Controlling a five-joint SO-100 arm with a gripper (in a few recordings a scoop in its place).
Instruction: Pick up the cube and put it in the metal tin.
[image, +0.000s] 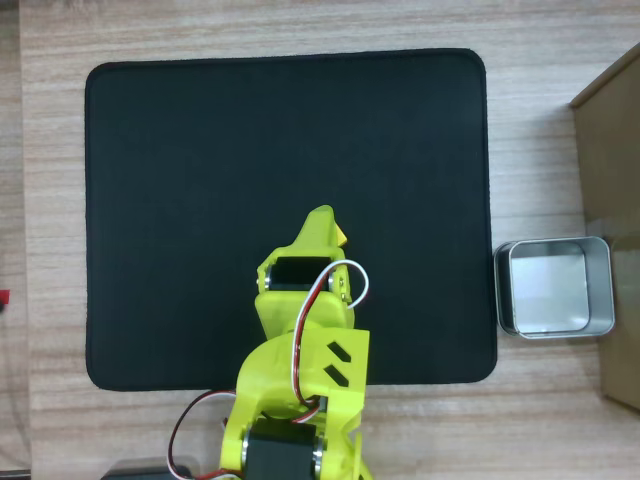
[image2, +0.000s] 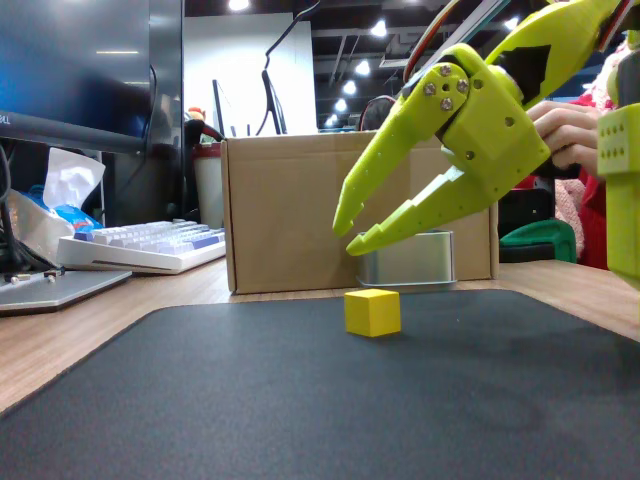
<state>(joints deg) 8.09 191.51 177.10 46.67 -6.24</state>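
Observation:
A small warm-yellow cube (image2: 372, 311) sits on the black mat (image2: 300, 400). In the overhead view only a sliver of the cube (image: 341, 237) peeks out beside the lime-yellow arm. My gripper (image2: 348, 236) hangs shut just above the cube and a little to its left, fingers pointing down-left, nothing between them. From above, the gripper (image: 324, 222) lies near the mat's middle. The shiny metal tin (image: 503, 290) stands off the mat's right edge and looks empty. In the fixed view the tin (image2: 400, 265) stands behind the cube.
A brown cardboard box (image2: 300, 210) stands behind the mat, seen from above as the box (image: 610, 200) at the right edge, close to the tin. A keyboard (image2: 140, 247) lies far left. A person's hand (image2: 565, 135) shows behind the arm.

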